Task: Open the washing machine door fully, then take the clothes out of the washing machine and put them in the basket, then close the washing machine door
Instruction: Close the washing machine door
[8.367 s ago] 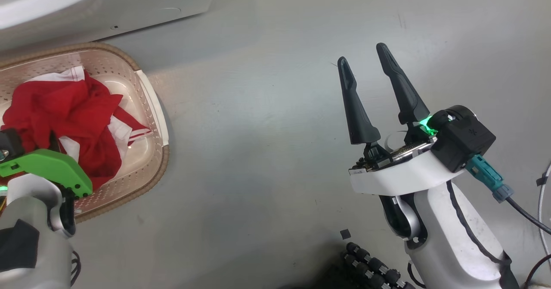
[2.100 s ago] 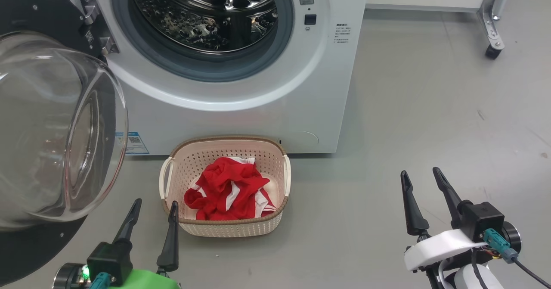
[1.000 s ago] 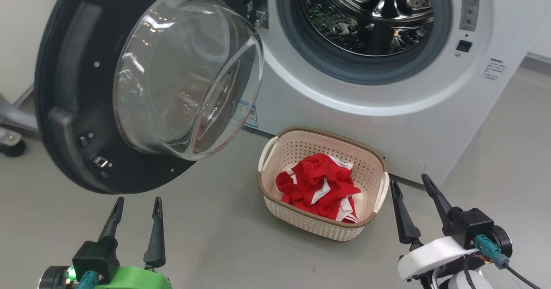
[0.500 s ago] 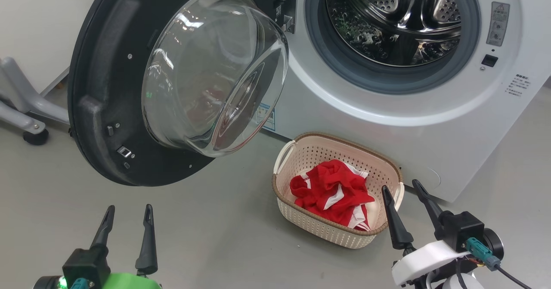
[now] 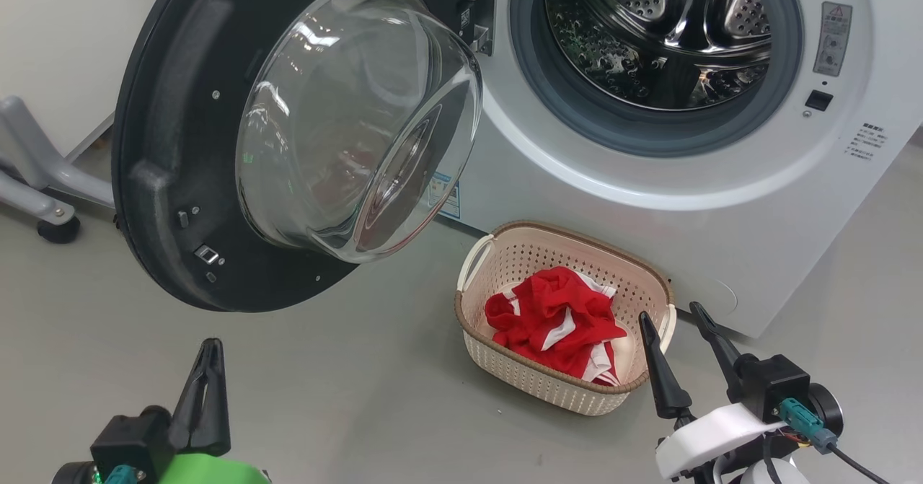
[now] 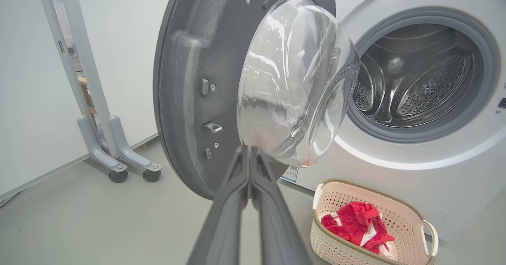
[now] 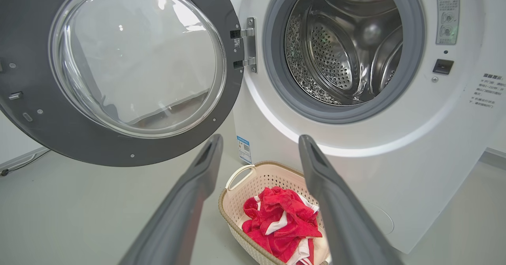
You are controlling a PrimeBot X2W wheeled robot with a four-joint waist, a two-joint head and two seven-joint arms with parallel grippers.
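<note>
The washing machine (image 5: 649,203) stands with its steel drum (image 5: 663,37) exposed. Its door (image 5: 166,145) hangs open to the left, its clear glass bowl (image 5: 360,123) bulging toward me. On the floor in front sits the cream basket (image 5: 533,383) with the red and white clothes (image 5: 555,318) inside. My left gripper (image 5: 209,347) is low at the left, below the door, shut with nothing between its fingers; in the left wrist view its fingertips (image 6: 249,154) point at the door's (image 6: 189,79) lower edge. My right gripper (image 5: 670,314) is open beside the basket's right end, framing the basket (image 7: 253,178) and clothes (image 7: 280,221).
A grey stand leg on casters (image 5: 43,203) stands on the floor left of the door, also seen as a grey stand (image 6: 114,154) against a white wall. Grey floor (image 5: 360,397) lies between my grippers and the door.
My left gripper's fingers have closed together since half a second ago. The view shifted a second ago as the camera moved; the door, basket and right gripper have held still since.
</note>
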